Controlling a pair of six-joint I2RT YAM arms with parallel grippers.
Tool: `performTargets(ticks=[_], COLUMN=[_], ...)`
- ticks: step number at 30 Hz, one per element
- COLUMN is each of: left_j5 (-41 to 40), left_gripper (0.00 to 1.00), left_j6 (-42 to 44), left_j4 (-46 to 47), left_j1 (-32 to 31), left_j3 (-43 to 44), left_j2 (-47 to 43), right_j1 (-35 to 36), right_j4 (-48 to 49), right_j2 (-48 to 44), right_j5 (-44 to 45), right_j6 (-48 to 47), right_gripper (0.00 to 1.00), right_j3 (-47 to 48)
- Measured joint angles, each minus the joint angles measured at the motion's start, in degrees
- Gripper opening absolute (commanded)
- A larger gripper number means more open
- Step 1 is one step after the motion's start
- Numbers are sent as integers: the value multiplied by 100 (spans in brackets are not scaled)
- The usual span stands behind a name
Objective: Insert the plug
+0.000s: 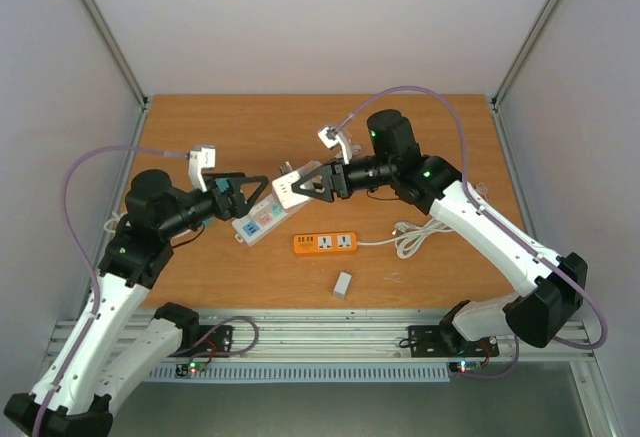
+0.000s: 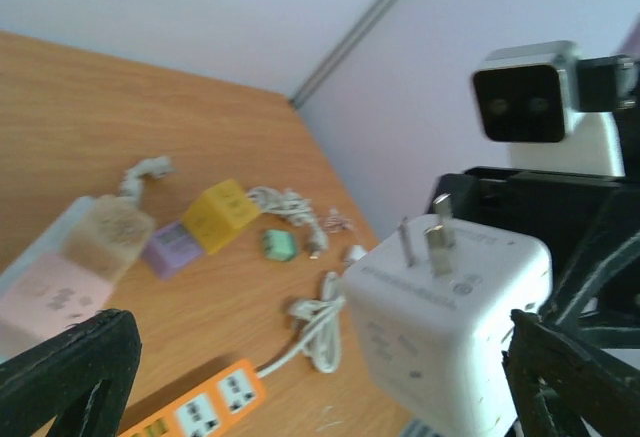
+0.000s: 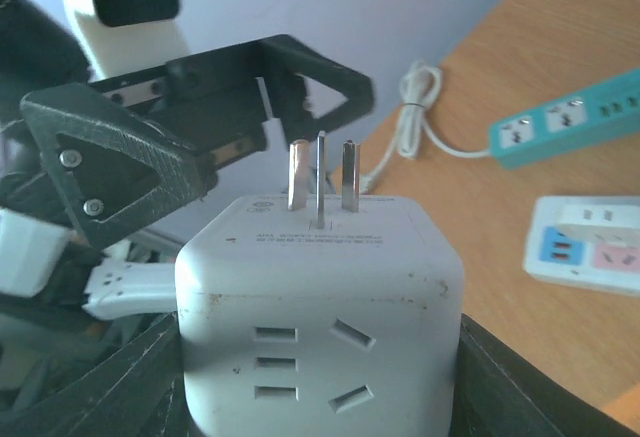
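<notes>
From above, my right gripper (image 1: 306, 187) is clamped on the white plug cube (image 1: 288, 191), held off the table between both arms. My left gripper (image 1: 243, 196) faces it, just over the white strip (image 1: 255, 220). An orange strip (image 1: 325, 244) lies nearby.

Left wrist: my fingers (image 2: 70, 372) are spread wide with nothing in them, and the cube (image 2: 450, 327) is just ahead, prongs showing.

Right wrist: the cube (image 3: 320, 307) sits tight between my fingers, prongs pointing up in the picture.
</notes>
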Motion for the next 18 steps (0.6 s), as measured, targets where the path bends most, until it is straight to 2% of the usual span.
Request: performTargets(ticks=[6,10,18], left_j5=[1104,1696,2155], left_gripper=[99,84,65], left_j6=[-699,-1163,-2472], left_j4=[1178,1755,2769], left_j1=[0,0,-2], left_j3=[-87,-87,-116], left_j2=[144,275,610], right_j1=[2,2,2], right_j4=[361,562,1268], right_j2=[26,138,170], right_j5=[-673,-1047,-1432], right_j6=[127,337,1025], right_gripper=[56,58,60], right_j3=[59,234,282])
